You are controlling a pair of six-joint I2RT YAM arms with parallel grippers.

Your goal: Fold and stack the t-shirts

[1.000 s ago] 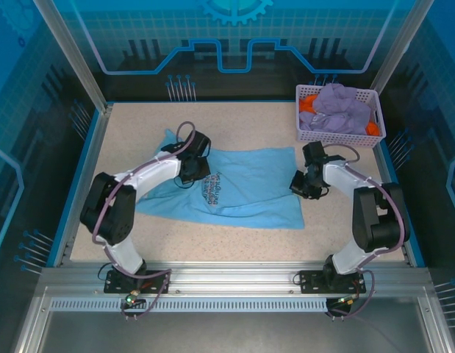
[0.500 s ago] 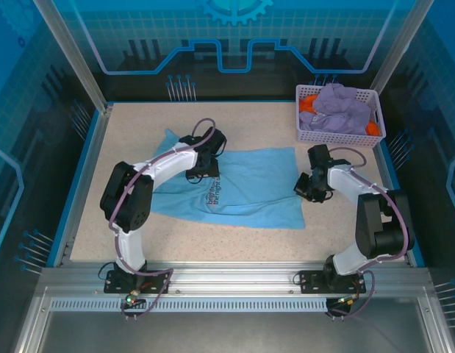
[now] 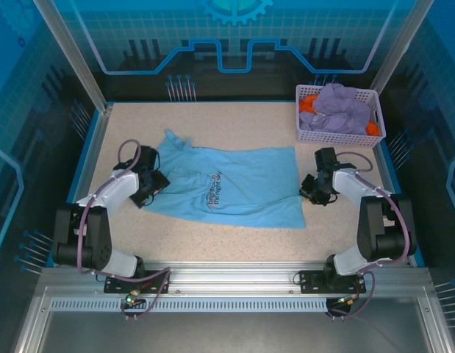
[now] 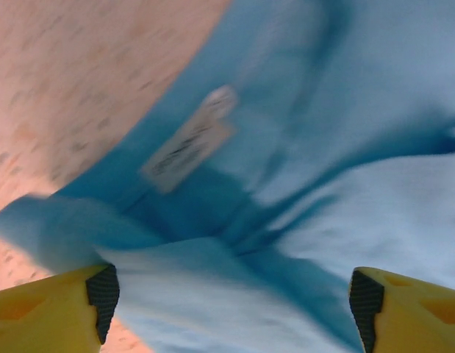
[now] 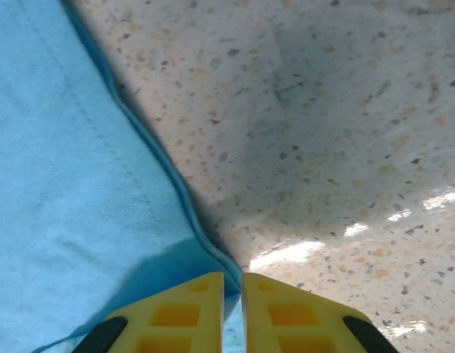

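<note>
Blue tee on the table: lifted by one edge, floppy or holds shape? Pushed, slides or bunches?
Likely floppy: the blue t-shirt lies flat yet bunches into soft folds near its neck label. Probably light: the hem looks thin. Pushed, it would likely wrinkle rather than slide whole on the table.

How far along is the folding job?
Done: nothing folded; the blue t-shirt lies spread flat. In hand: left gripper open over its collar, right gripper slightly open by its hem. Left: folding it, then the purple shirt and orange shirt in the basket.
</note>
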